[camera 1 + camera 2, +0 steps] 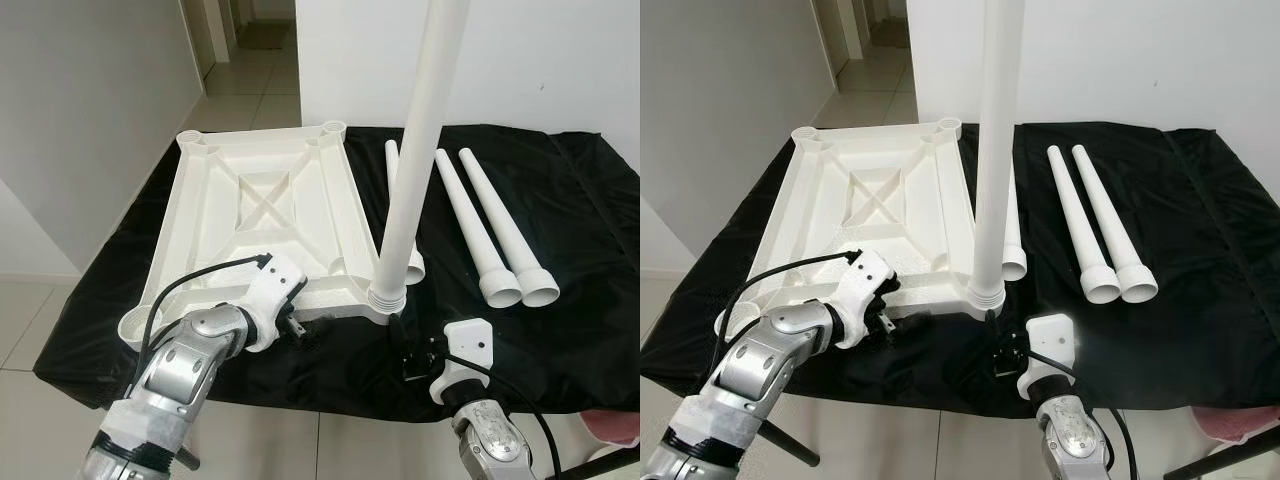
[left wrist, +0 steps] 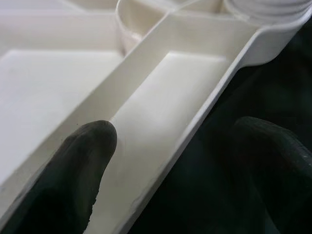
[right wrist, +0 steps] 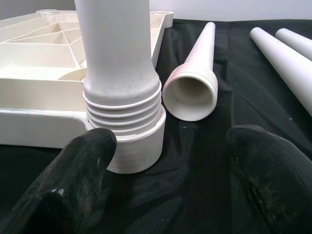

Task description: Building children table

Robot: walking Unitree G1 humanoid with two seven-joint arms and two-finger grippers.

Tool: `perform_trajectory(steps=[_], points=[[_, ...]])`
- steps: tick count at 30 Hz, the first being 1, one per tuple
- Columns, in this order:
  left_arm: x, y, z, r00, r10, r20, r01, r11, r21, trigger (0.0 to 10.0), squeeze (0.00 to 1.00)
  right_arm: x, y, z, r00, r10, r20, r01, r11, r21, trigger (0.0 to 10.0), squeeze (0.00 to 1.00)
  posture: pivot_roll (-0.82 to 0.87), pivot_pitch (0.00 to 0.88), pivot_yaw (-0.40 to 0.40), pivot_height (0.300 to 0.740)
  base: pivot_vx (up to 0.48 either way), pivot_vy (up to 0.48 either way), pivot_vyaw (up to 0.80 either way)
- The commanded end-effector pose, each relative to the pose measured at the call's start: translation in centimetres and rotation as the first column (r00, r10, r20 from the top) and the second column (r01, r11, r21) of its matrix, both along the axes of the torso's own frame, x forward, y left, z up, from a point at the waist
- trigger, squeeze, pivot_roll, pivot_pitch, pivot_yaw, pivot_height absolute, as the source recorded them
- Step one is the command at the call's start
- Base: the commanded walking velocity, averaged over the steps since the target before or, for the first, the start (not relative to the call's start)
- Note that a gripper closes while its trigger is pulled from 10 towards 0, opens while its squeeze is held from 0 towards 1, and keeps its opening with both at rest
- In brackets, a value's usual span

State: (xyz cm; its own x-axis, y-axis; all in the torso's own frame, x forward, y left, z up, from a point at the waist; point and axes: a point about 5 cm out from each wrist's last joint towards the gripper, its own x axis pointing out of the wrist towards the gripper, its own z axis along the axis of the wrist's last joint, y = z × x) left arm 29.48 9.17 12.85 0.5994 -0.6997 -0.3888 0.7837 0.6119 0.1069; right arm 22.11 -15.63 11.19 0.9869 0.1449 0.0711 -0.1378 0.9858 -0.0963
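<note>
The white plastic tabletop (image 1: 250, 190) lies upside down on a black cloth. One white leg (image 1: 420, 130) stands upright in its near right corner socket (image 3: 134, 146), with the threads still showing above the socket. My left gripper (image 1: 295, 330) is open at the tabletop's near edge. Its fingers straddle the rim (image 2: 195, 126), one inside and one outside. My right gripper (image 1: 410, 355) is open just in front of the upright leg's base. A loose leg (image 3: 192, 90) lies beside the tabletop, and two more legs (image 1: 490, 225) lie further right.
The black cloth (image 1: 560, 330) covers a low table whose front edge is close to me. Tiled floor (image 1: 40, 320) lies to the left, and a hallway opens at the far left. A white wall stands behind. A pink object (image 1: 615, 425) sits at the lower right.
</note>
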Motion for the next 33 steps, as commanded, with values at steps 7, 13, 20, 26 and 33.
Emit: perform_trajectory(steps=[7,13,20,26,33], points=[[1.1,2.0,-1.6,0.966,0.257,0.024,-0.258,0.957,0.134,10.0,0.0,0.1,-0.1,0.1,1.0,0.0,0.012,0.0,1.0,-0.005,10.0,0.0,-0.11,0.031,0.071,0.74,0.0,0.0,0.0],[1.5,2.8,-1.9,0.951,0.309,0.012,-0.307,0.938,0.161,10.0,0.0,0.4,0.0,0.1,1.0,0.005,0.016,-0.005,1.0,-0.007,10.0,0.0,-0.11,0.031,0.075,0.74,0.0,0.0,0.0],[1.9,3.7,-1.9,0.934,0.356,-0.022,-0.351,0.927,0.13,10.0,0.0,0.7,0.3,0.1,1.0,0.005,0.023,-0.005,1.0,-0.004,10.0,0.0,-0.11,0.034,0.075,0.74,0.0,0.0,0.0],[1.9,4.1,-1.6,0.927,0.374,-0.032,-0.369,0.924,0.105,0.0,0.0,0.9,0.3,0.2,1.0,0.001,0.027,-0.001,1.0,-0.002,10.0,0.0,-0.11,0.039,0.076,0.74,0.0,0.0,0.0],[1.8,4.1,-1.4,0.927,0.375,-0.026,-0.371,0.923,0.102,0.0,0.0,1.1,0.1,0.3,1.0,-0.003,0.031,0.003,1.0,-0.007,10.0,0.0,-0.1,0.049,0.074,0.74,0.0,0.0,0.0]])
